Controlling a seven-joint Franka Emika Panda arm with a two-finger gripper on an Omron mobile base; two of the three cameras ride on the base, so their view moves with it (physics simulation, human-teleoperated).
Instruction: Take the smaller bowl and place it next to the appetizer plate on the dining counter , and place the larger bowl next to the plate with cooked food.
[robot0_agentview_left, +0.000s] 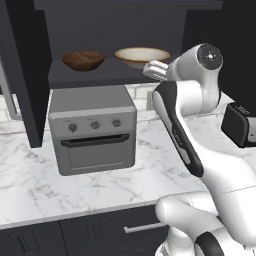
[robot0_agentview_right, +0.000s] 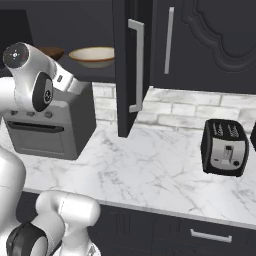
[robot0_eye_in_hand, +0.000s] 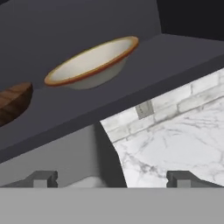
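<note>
We see the small dark brown wooden bowl (robot0_agentview_left: 83, 60) and the wide cream ceramic bowl with the tan rim (robot0_agentview_left: 142, 56) standing side by side on a dark shelf (robot0_agentview_left: 95, 76) inside an open upper cabinet, the wooden one on the left and the cream one on the right, close together but not touching. Under the shelf, a grey toaster oven with three knobs (robot0_agentview_left: 93, 129) stands on the white marble worktop with grey veins (robot0_agentview_left: 35, 180), against a wall of pale bricks (robot0_agentview_right: 190, 107). The white arm reaches up toward the right end of the shelf, and our gripper (robot0_eye_in_hand: 112, 179) is below and in front of the cream bowl, apart from it. In the hand view its two dark fingertips (robot0_eye_in_hand: 42, 178) stand far from each other, so the jaws are wide and hold nothing. In this view the cream bowl (robot0_eye_in_hand: 92, 63) sits above us on the shelf, and the edge of the wooden bowl (robot0_eye_in_hand: 15, 101) shows at the left. To the right, the dark cabinet door with a long silver handle (robot0_agentview_right: 136, 65) hangs open, and further right a black and silver toaster (robot0_agentview_right: 224, 147) stands on the worktop.
</note>
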